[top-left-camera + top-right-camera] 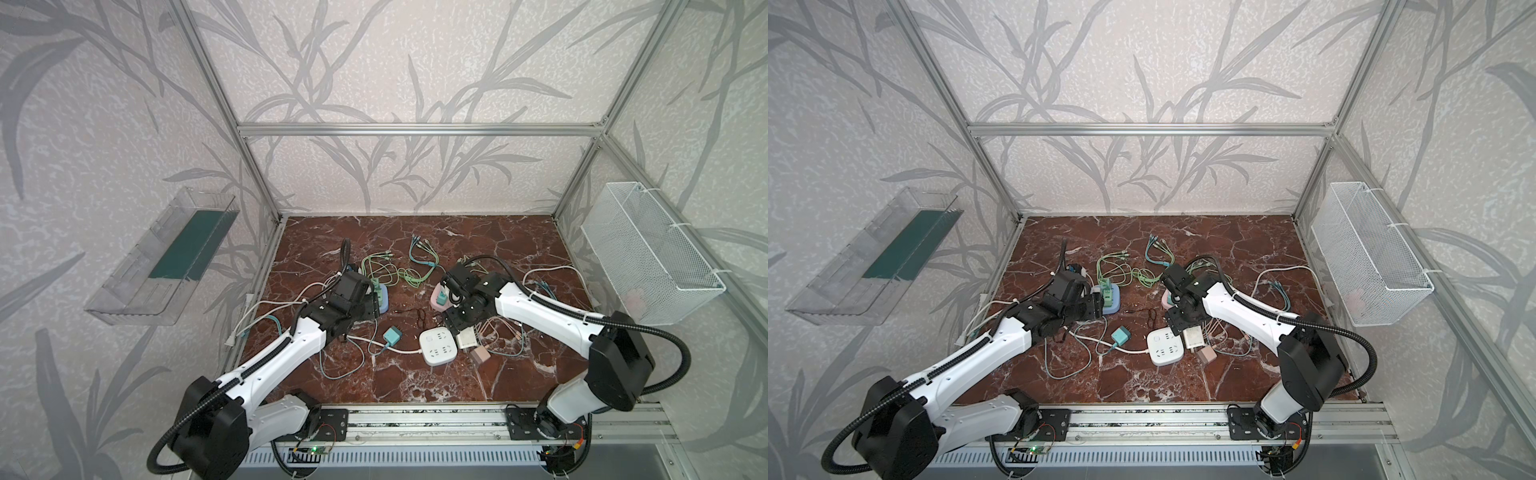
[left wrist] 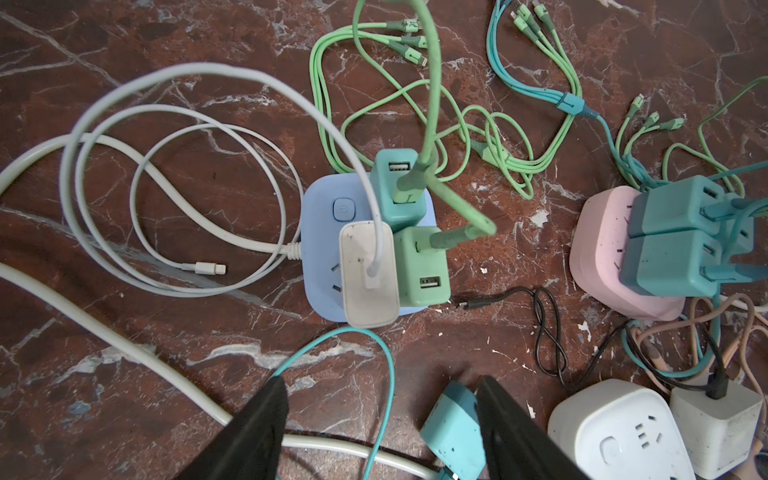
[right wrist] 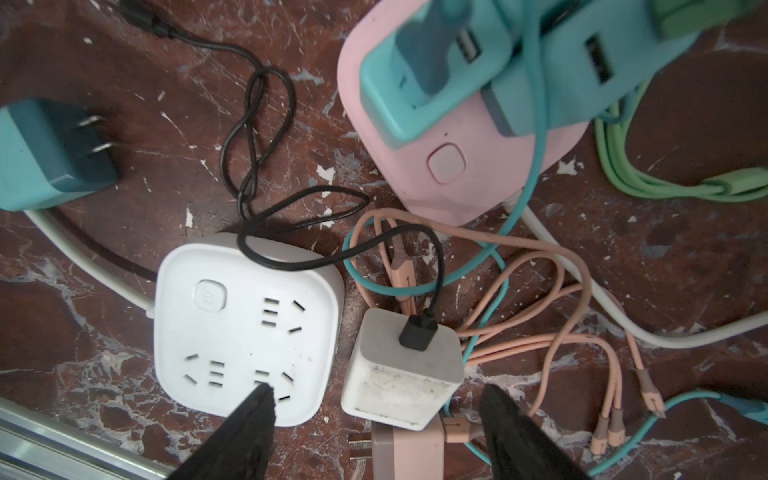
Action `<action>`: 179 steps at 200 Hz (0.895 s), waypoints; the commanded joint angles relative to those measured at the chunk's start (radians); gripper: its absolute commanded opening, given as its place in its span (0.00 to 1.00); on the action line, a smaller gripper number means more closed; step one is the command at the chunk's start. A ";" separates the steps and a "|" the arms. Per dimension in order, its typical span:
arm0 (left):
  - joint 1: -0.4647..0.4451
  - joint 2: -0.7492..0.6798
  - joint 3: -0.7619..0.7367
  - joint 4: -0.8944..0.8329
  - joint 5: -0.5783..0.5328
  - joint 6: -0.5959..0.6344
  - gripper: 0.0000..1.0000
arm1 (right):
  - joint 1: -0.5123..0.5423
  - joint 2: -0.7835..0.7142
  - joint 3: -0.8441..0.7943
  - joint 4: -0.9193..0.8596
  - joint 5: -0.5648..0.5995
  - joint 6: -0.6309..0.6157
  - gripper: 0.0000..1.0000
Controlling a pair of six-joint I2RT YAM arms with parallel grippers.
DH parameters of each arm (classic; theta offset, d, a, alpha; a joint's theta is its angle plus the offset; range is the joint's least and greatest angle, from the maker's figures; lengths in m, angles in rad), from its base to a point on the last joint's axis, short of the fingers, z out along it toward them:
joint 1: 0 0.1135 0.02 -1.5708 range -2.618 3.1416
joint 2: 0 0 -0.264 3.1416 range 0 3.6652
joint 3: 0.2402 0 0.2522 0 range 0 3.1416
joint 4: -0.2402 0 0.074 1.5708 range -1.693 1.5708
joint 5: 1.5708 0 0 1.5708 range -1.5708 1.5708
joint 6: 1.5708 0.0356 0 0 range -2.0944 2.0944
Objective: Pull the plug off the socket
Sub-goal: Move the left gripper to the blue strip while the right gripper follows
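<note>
A blue socket (image 2: pixel 324 249) carries a teal plug (image 2: pixel 399 187), a green plug (image 2: pixel 422 266) and a white plug (image 2: pixel 368 274). A pink socket (image 2: pixel 598 249) holds teal plugs (image 2: pixel 673 241). The white socket (image 3: pixel 245 328) has nothing plugged in. My left gripper (image 2: pixel 378 399) is open near the blue socket (image 1: pixel 384 299); a loose teal plug (image 2: pixel 453 428) lies by one of its fingers. My right gripper (image 3: pixel 376 399) hangs open over a loose white cube charger (image 3: pixel 403 374) beside the white socket (image 1: pixel 437 347), with gaps on both sides.
Green, teal, white, black and pink cables (image 1: pixel 399 270) lie tangled over the marble floor. A pink plug (image 3: pixel 407 453) lies next to the white charger. A wire basket (image 1: pixel 652 253) hangs on the right wall, a clear tray (image 1: pixel 162 257) on the left.
</note>
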 commanded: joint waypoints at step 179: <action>0.096 0.157 0.095 0.010 0.071 0.044 0.56 | 0.003 0.169 0.139 0.586 -0.353 0.199 0.51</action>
